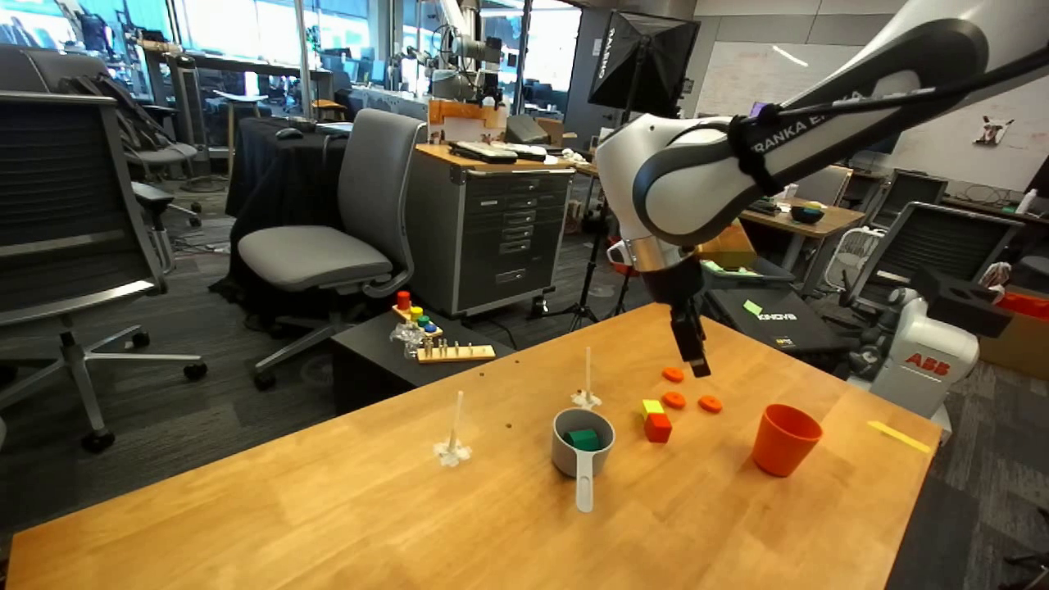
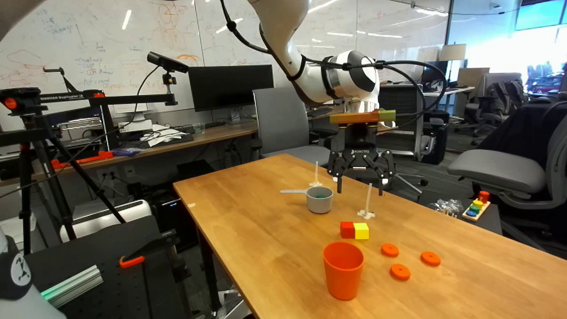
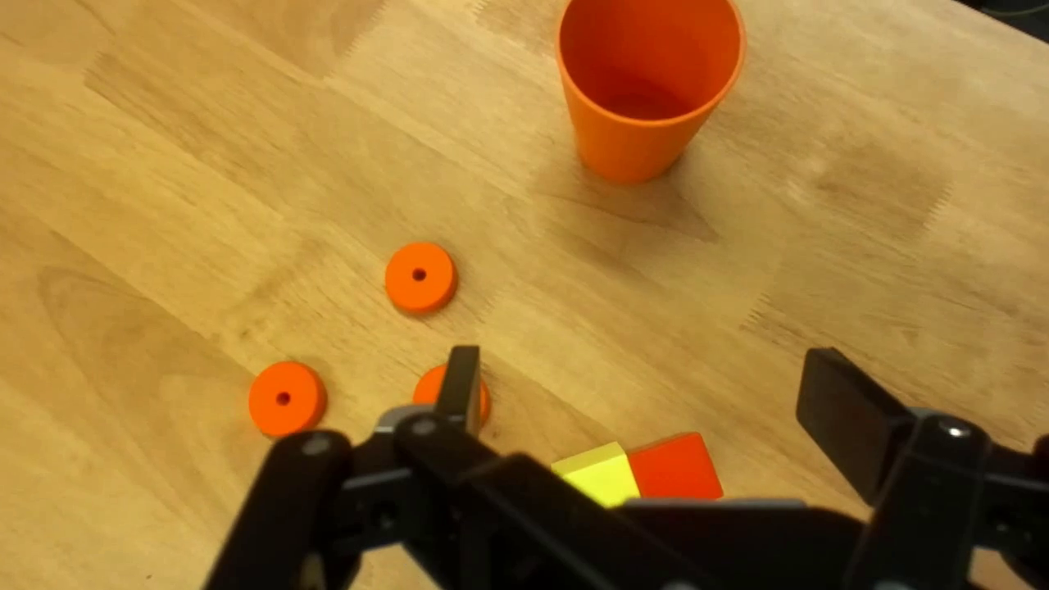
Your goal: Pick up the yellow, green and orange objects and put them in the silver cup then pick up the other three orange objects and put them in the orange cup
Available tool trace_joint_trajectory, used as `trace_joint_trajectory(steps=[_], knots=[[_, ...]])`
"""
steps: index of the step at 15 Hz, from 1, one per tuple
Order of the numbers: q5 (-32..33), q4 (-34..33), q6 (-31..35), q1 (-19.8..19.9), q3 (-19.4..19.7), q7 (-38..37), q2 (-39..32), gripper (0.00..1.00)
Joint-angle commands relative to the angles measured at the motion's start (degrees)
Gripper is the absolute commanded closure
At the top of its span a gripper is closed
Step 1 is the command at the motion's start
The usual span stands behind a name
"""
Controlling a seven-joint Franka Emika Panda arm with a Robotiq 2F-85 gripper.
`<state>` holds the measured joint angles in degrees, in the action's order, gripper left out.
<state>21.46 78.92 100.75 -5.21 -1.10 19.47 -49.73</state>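
Hanging above the table, the gripper has its two fingers spread wide, with nothing held between them. In the wrist view the yellow block and the red block lie below it on the table, touching side by side, within the span of the fingers and partly covered by the gripper's body. Three orange discs lie toward one finger, which hides part of one of them; the orange cup stands upright farther off. In both exterior views the green piece sits inside the grey cup, apart from the gripper
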Motion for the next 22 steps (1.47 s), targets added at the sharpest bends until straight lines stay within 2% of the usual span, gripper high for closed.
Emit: trace_joint_trajectory(steps=[1, 12, 22], knots=[[1.9, -3.8, -0.5, -0.7, 0.6, 0.3, -3.8, 0.0], [3.2, -13.3, -2.5, -2.2, 1.2, 0.9, -14.2, 0.0], [2.4, -21.9, -5.6, -3.2, 1.4, 2.2, -20.2, 0.0]])
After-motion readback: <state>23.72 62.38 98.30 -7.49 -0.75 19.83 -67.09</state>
